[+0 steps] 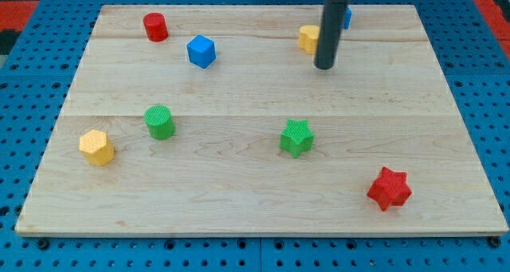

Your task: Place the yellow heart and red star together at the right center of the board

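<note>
Yellow block (307,37) half behind rod (327,29)

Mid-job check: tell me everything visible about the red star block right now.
The red star-shaped block looks like ribbed, matte plastic, with stubby points. It lies flat on the pale wooden board near the view's bottom right corner, whole and touching nothing. The green star block sits apart, to its upper left. My tip is far off, near the view's top.

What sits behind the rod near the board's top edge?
A yellow block shows at the rod's left, and a blue block at its right. The rod covers part of both, so their shapes stay unclear.
</note>
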Controlling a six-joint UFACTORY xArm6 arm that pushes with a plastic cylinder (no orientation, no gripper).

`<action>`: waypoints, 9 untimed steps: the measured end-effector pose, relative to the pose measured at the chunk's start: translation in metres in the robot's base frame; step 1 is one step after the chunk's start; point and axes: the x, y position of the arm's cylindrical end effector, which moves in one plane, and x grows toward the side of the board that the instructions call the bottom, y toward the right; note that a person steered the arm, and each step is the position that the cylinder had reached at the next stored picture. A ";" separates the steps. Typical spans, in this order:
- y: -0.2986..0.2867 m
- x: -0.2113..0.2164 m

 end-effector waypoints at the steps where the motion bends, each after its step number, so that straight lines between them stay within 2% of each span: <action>1: -0.033 -0.019; 2: -0.068 -0.044; 3: -0.015 -0.071; 4: 0.053 -0.070; 5: 0.087 -0.053; 6: 0.095 0.014; 7: 0.087 0.032; 8: 0.095 0.006; 9: 0.161 0.009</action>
